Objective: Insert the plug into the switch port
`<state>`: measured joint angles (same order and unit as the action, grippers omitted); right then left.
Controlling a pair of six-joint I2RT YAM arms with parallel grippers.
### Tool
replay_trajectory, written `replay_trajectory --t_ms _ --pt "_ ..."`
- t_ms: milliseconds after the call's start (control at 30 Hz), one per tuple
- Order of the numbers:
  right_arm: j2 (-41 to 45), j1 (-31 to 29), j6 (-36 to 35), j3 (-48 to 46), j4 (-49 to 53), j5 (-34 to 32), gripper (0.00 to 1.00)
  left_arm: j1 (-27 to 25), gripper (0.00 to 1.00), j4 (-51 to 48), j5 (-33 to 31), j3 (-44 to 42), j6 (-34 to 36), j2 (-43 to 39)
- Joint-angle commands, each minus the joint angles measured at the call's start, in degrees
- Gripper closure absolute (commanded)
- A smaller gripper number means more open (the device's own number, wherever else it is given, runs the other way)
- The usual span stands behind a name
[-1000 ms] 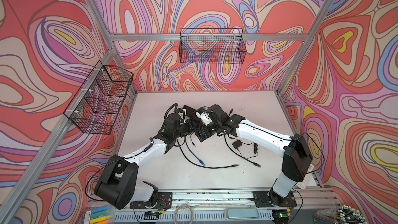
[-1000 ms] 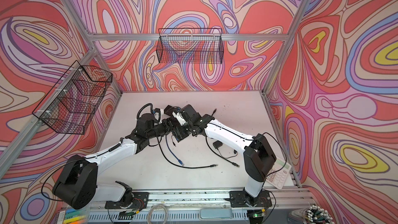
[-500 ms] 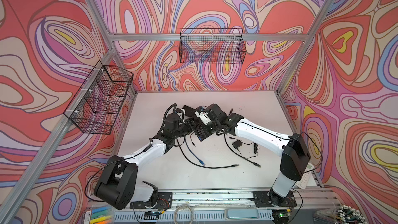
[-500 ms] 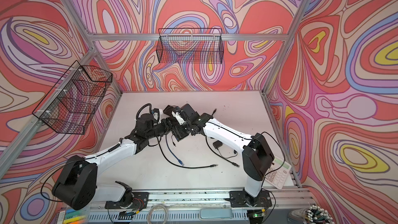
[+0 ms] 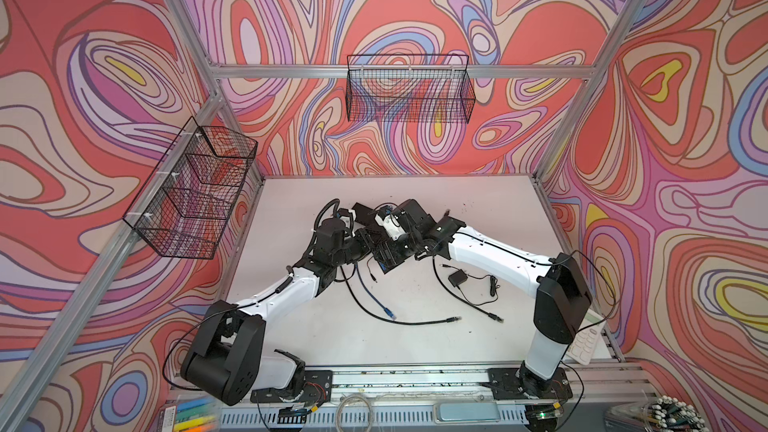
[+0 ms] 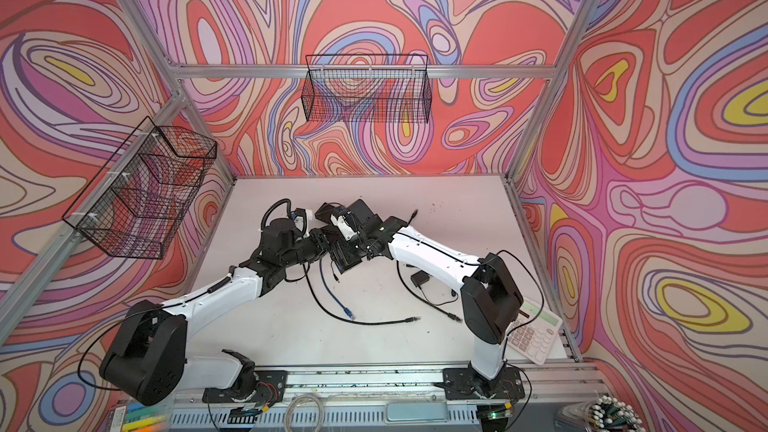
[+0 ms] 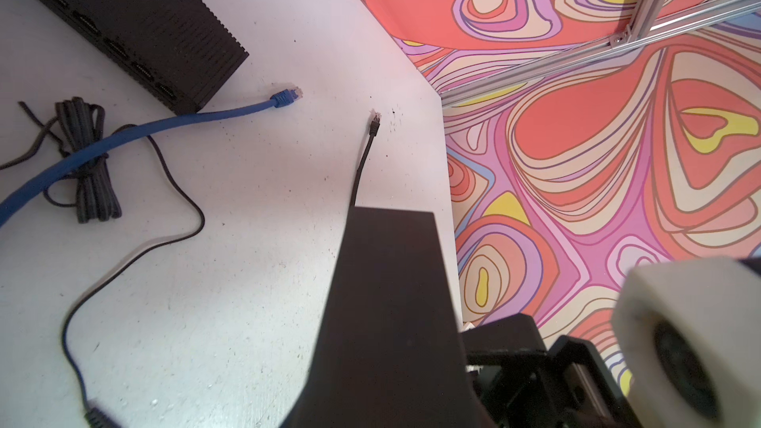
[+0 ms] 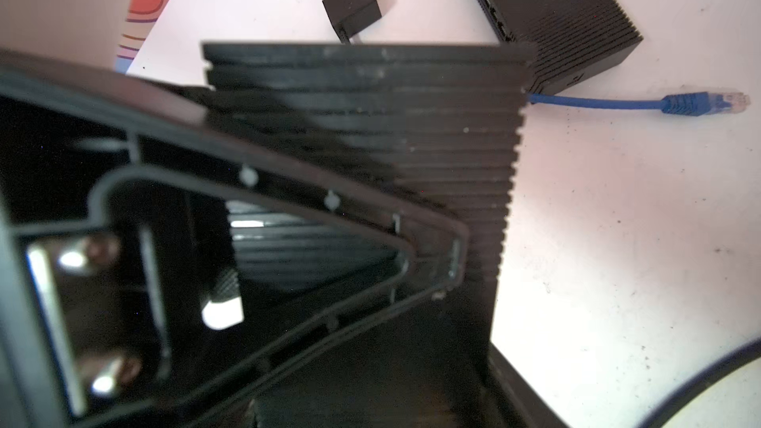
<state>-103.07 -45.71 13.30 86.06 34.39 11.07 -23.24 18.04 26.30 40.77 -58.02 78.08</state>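
Inventory, centre of the white tabletop:

1. left pincer: partly open, jaws a little apart. The left wrist view shows one flat black finger. It cannot be told whether anything is pinched. In both top views its tip points at item 3, close beside it.
2. right pincer: clamped on item 3. Its open-framed black finger lies against the ribbed face.
3. black ribbed plastic switch box: gripped between the right pincer's fingers and directly ahead of the left pincer's tip, so it sits between the two pincers.
4. second black ribbed switch box, with a row of ports along one side: lies flat on the tabletop. From the right pincer it is beyond the held box. It is ahead of the left pincer and well apart from it.
5. blue network cable with clear plug: the plug rests on the tabletop just beside a corner of item 4, outside the ports, and apart from both pincers.
6. thin black cable with small black plug: it emerges from behind the left pincer's fingertip. The plug lies ahead of that pincer, near the tabletop's edge. Contact with the pincer cannot be told.
7. black cube power adapter with two prongs: on the tabletop beyond the right pincer.
8. bundled dark grey cord: on the tabletop with the blue network cable crossing over it, well apart from the left pincer.
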Motion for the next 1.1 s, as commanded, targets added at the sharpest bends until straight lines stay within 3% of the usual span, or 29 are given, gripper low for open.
replay_trajectory --t_ms 0,67,300,1067 --pt "0.70 0.12 2.43 0.95 -8.23 -7.01 0.38 -2.20 0.86 -8.10 1.81 1.39 2.90 -0.04" --pt "1.20 0.12 2.68 -0.47 -8.20 -6.94 0.25 -2.11 0.86 -8.63 1.57 2.06 3.13 0.09" --pt "6.85 0.17 3.63 -7.64 -8.97 -6.12 0.10 -1.72 0.88 -10.19 1.01 3.83 4.14 0.57" --pt "10.20 0.05 5.84 -18.91 -13.25 3.22 0.09 -1.21 0.90 -8.97 1.20 4.32 3.75 0.75"
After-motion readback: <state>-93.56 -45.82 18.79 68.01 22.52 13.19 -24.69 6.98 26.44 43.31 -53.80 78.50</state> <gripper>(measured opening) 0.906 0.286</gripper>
